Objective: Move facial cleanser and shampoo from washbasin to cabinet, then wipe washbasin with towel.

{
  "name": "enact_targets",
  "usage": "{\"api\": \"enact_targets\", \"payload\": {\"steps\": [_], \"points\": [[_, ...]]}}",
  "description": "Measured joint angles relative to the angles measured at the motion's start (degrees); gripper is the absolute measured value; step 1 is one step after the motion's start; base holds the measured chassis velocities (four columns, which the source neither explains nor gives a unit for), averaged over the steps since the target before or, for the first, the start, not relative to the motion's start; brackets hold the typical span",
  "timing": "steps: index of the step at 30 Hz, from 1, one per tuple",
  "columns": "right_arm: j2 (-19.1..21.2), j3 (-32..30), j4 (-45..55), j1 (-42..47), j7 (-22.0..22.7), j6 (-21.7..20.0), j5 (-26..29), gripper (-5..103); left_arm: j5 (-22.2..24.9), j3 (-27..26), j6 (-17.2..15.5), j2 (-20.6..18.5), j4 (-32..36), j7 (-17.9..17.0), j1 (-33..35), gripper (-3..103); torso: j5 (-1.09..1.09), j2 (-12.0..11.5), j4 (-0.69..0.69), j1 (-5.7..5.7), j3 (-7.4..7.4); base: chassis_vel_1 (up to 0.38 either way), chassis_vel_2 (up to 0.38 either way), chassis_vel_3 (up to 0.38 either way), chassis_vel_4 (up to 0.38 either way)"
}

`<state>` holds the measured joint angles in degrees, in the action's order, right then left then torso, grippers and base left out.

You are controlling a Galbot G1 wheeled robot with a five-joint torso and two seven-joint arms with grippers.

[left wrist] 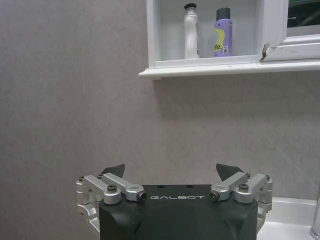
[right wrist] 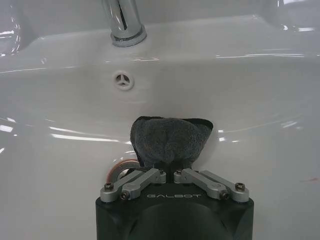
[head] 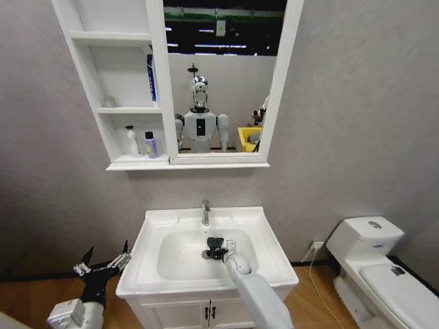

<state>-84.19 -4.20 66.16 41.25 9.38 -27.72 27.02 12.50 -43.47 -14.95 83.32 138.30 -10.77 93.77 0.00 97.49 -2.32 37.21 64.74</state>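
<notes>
The white washbasin (head: 274,255) stands below the wall cabinet (head: 159,89). My right gripper (head: 218,252) reaches into the oval bowl and is shut on the dark grey towel (right wrist: 169,140), which is pressed against the bowl's surface (right wrist: 240,90) near the drain (right wrist: 116,169). On the cabinet's lowest shelf stand a white bottle (head: 132,141) and a purple bottle (head: 150,145), also seen as the white bottle (left wrist: 191,32) and purple bottle (left wrist: 223,32); I cannot tell which is the facial cleanser and which the shampoo. My left gripper (head: 106,255) hovers open and empty, left of the basin.
The chrome faucet (head: 205,213) rises at the back of the bowl, close to the towel. A blue tube (head: 150,77) leans on the middle shelf. A white toilet (head: 374,274) stands at the right. The vanity doors (head: 206,314) lie below the basin.
</notes>
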Motion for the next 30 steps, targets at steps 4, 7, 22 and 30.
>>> {"api": "enact_targets", "payload": {"steps": [4, 7, 22, 30], "points": [[0.64, 0.25, 2.31, 1.07, 0.55, -0.31, 0.36, 2, 0.0, 0.0, 0.0, 0.0, 0.0, 0.0, 0.0, 100, 0.0, 0.0, 0.0, -0.02, 0.0, 0.0, 0.0, 0.0, 0.0], [0.89, 0.71, 3.7, 1.46, 0.86, -0.87, 0.92, 2, 0.0, 0.0, 0.0, 0.0, 0.0, 0.0, 0.0, 100, -0.01, 0.01, 0.0, -0.04, -0.01, 0.0, 0.0, 0.0, 0.0], [0.85, 1.69, 6.7, 3.71, 1.48, -2.51, 1.1, 2, 0.0, 0.0, 0.0, 0.0, 0.0, 0.0, 0.0, 100, 0.0, 0.01, 0.0, -0.04, -0.01, 0.0, 0.0, 0.0, 0.0], [1.55, 1.54, 7.33, 4.46, 0.89, -2.11, 0.87, 2, 0.0, 0.0, 0.0, 0.0, 0.0, 0.0, 0.0, 100, 0.0, 0.01, 0.01, -0.04, -0.01, -0.034, 0.033, 0.036, -0.04]]}}
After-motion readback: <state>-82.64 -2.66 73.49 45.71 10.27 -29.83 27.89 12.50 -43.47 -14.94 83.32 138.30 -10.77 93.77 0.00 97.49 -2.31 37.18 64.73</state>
